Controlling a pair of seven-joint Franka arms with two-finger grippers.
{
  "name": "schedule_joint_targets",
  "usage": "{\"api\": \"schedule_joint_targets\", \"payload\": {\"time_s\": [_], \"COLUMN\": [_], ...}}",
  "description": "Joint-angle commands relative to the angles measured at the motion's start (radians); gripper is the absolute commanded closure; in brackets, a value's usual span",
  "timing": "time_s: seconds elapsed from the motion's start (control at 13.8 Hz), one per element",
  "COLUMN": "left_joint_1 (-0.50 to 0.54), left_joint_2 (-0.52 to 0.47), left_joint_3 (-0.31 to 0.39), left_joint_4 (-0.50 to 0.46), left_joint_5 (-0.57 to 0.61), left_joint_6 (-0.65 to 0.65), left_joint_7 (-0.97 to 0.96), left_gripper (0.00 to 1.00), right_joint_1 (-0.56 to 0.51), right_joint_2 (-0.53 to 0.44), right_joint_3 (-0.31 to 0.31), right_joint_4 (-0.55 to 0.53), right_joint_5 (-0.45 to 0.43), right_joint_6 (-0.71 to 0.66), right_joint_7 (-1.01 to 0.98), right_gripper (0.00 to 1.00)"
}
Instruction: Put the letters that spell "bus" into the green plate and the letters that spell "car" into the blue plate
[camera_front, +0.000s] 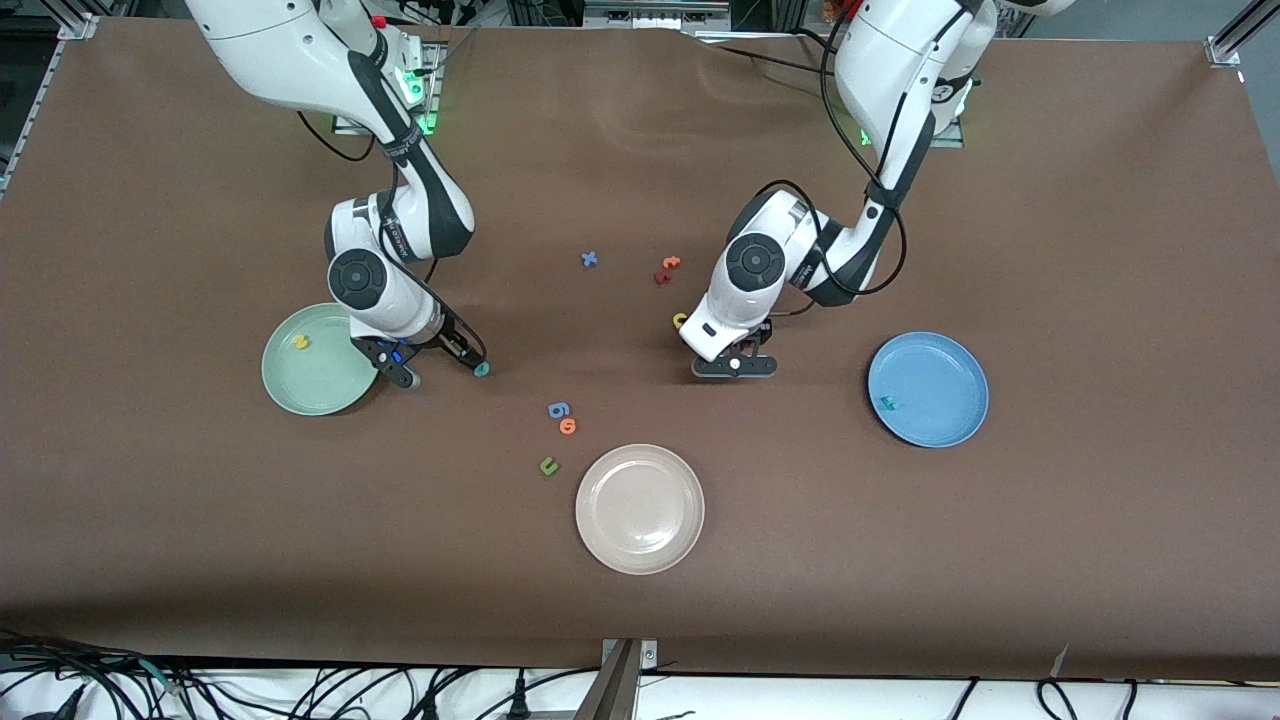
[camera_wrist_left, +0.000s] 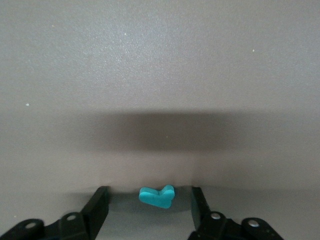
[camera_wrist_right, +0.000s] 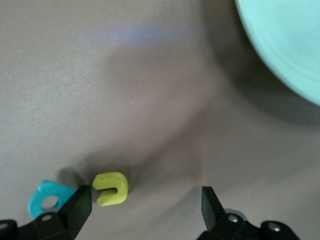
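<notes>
**Front view: both grippers low over letters, the right one close to its own plate**

I am working down from the brown table (camera_front: 1100, 560). The green plate (camera_front: 315, 385) is sitting toward the right arm's end, carrying a yellow "s" (camera_front: 300, 342). The blue plate (camera_front: 928, 375) is sitting toward the left arm's end, carrying a teal "c" (camera_front: 888, 403). A cream-white plate (camera_front: 640, 508) is lying between them, nearer the front camera.

The right gripper (camera_front: 443, 372) is hanging low just beside the green plate with its fingers spread wide. In the right wrist view a yellow "u" (camera_wrist_right: 111, 188) is lying on the table inside the gap, close to one finger (camera_wrist_right: 80, 205). A teal "b" (camera_wrist_right: 46, 198) is lying just outside that same finger, so I am expecting a squeeze to catch only the "u".

The left gripper (camera_front: 735, 367) is hanging low between the cream-white and blue plates, nearer the cream-white one. In its wrist view a teal "r" (camera_wrist_left: 157, 196) is lying centred between the parted fingers (camera_wrist_left: 99, 205), touching neither, with its long axis running roughly across the gap. The fingers are gripping nothing.

A yellow "a" (camera_front: 679, 321) is waiting on the table beside the left arm's wrist.
</notes>
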Motion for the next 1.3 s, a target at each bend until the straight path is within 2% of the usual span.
{"api": "schedule_joint_targets", "payload": {"time_s": [0.0, 0.22, 0.58, 0.72, 0.87, 1.09, 1.23], "left_joint_1": [-0.014, -0.024, -0.032, -0.034, -0.034, -0.032, -0.032], "left_joint_2": [0.008, 0.008, 0.008, 0.010, 0.010, 0.014, 0.014], "left_joint_3": [0.013, 0.012, 0.013, 0.013, 0.013, 0.013, 0.013], "left_joint_4": [0.017, 0.017, 0.017, 0.017, 0.017, 0.017, 0.017], "left_joint_5": [-0.006, -0.006, -0.006, -0.006, -0.003, -0.001, -0.001], "left_joint_6": [0.002, 0.002, 0.000, 0.000, 0.002, 0.000, 0.000], "left_joint_7": [-0.020, -0.035, -0.048, -0.048, -0.048, -0.048, -0.048], "left_gripper": [0.33, 0.44, 0.52, 0.55, 0.59, 0.63, 0.66], "right_joint_1": [0.002, 0.004, 0.004, 0.004, 0.004, 0.002, 0.002], "right_joint_2": [0.001, 0.004, 0.004, 0.004, 0.004, 0.004, 0.006], "right_joint_3": [-0.004, -0.004, -0.004, -0.004, -0.004, -0.004, -0.004], "right_joint_4": [-0.008, -0.008, -0.008, -0.008, -0.008, -0.008, -0.008], "right_joint_5": [-0.006, -0.006, -0.007, -0.007, -0.007, -0.007, -0.007], "right_joint_6": [0.013, 0.015, 0.013, 0.013, 0.013, 0.013, 0.013], "right_joint_7": [-0.016, -0.024, -0.025, -0.027, -0.033, -0.034, -0.034], "right_gripper": [0.03, 0.04, 0.31, 0.33, 0.47, 0.76, 0.84]}}
